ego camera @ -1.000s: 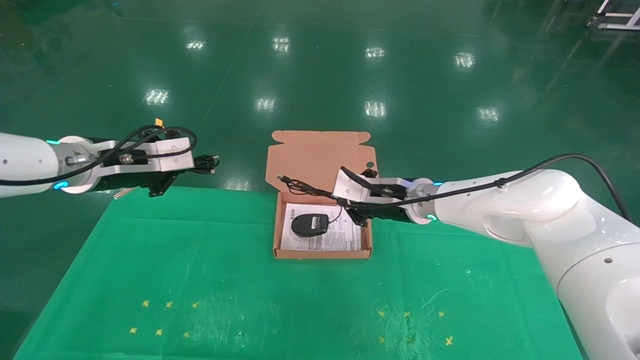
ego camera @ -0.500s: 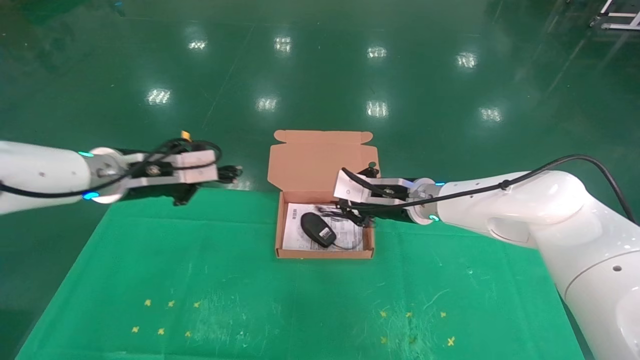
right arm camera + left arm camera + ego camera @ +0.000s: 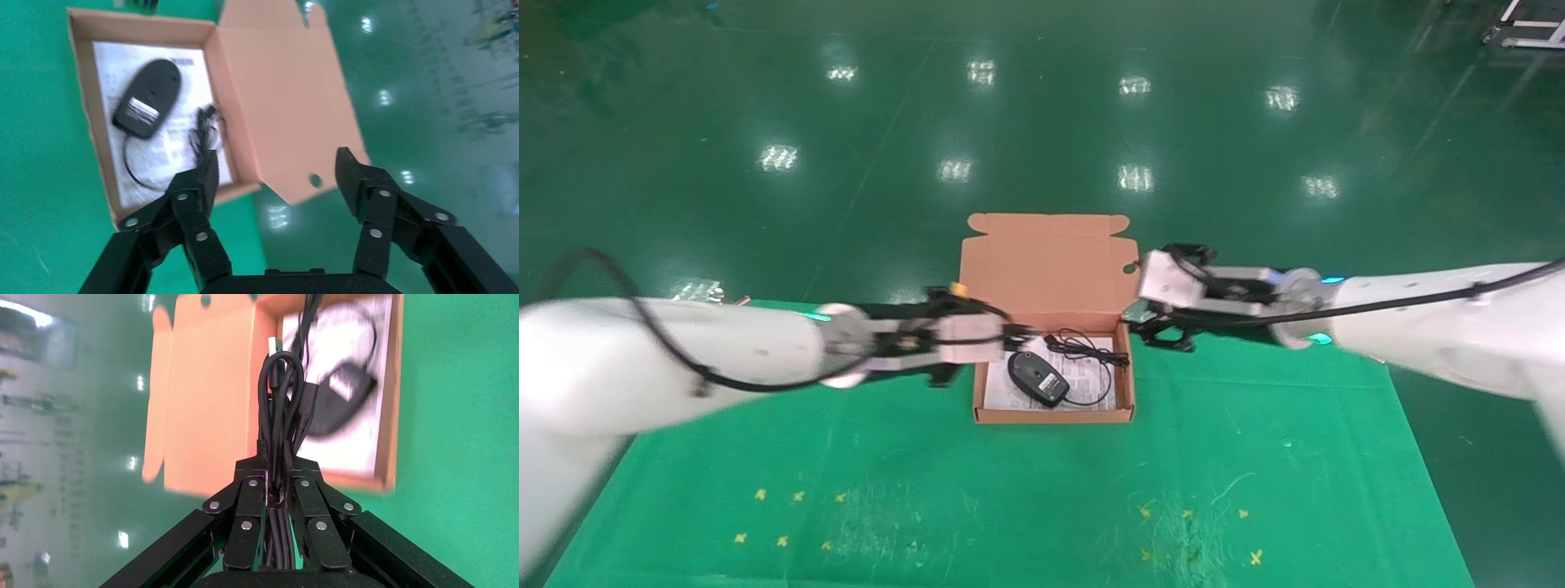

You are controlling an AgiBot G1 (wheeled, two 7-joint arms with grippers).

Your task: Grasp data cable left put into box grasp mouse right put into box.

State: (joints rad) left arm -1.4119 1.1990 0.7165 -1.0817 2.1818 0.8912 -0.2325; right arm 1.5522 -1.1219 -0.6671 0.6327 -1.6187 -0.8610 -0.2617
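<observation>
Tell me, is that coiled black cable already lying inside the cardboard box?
No, the data cable is clamped in the left hand, beside the box, where the mouse lies.

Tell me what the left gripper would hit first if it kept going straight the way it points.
Probably the box: the left gripper, shut on the data cable, points across its near wall toward the mouse; height is unclear.
</observation>
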